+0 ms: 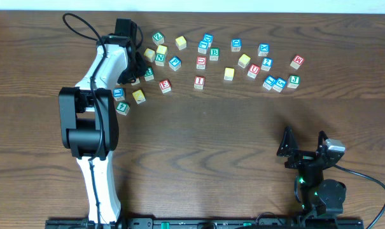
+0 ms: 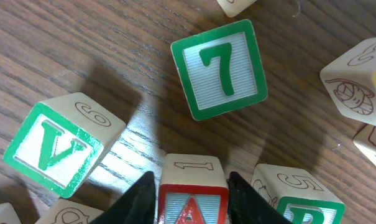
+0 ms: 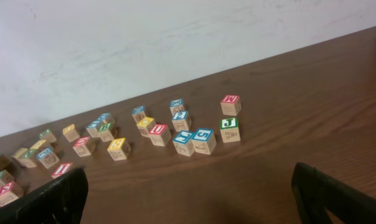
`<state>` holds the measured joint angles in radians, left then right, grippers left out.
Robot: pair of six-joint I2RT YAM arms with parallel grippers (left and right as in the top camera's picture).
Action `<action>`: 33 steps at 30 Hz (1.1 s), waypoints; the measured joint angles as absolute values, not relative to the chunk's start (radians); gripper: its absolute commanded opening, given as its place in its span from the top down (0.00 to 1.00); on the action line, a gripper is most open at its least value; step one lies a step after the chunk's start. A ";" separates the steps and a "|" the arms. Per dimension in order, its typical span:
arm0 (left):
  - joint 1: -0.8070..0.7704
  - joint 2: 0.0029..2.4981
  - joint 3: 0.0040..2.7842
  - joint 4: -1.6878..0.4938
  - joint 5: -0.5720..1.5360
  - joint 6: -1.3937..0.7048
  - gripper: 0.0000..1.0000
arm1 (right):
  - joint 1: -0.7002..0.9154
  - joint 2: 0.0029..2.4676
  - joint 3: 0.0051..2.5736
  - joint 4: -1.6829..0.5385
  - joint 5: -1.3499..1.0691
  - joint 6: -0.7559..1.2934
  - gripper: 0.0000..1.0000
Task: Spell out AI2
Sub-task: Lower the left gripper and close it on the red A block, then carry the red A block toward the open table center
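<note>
Left gripper (image 2: 191, 190) down on the A cube (image 2: 192, 208), right gripper (image 1: 303, 145) spread wide near the front edge of the table (image 1: 230, 140).

In the left wrist view the two dark fingers (image 2: 141, 199) stand against either side of the red-lettered A cube with no gap to be seen, so they appear clamped on it, though the frame cuts off the cube's lower part; a green 7 cube (image 2: 219, 68) lies just beyond it and a green V cube (image 2: 51, 152) to its left; the I cube (image 1: 199, 82) sits apart in the middle of the scatter; the 2 cube (image 1: 266, 63) lies further right among blue-faced neighbours; the right gripper's jaws are fully apart and hold nothing, well clear of all the cubes.
</note>
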<state>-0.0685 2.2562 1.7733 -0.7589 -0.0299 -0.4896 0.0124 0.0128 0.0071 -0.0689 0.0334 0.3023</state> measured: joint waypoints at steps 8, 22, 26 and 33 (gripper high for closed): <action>-0.068 2.256 1.773 -0.764 -0.030 -0.494 0.70 | 0.012 0.013 0.007 -0.069 0.033 0.302 0.01; -0.068 2.194 1.769 -0.814 -0.030 -0.494 0.73 | 0.012 0.013 0.007 -0.069 0.033 0.302 0.01; -0.070 2.074 1.768 -0.848 -0.019 -0.484 0.73 | 0.012 0.013 0.007 -0.069 0.033 0.302 0.01; -0.108 1.856 1.768 -0.975 0.040 -0.431 0.73 | 0.012 0.013 0.007 -0.068 0.033 0.302 0.01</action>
<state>-0.1081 1.8557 1.7676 -0.9749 0.0399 -0.4313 0.0124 0.0128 0.0071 -0.0685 0.0334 0.3023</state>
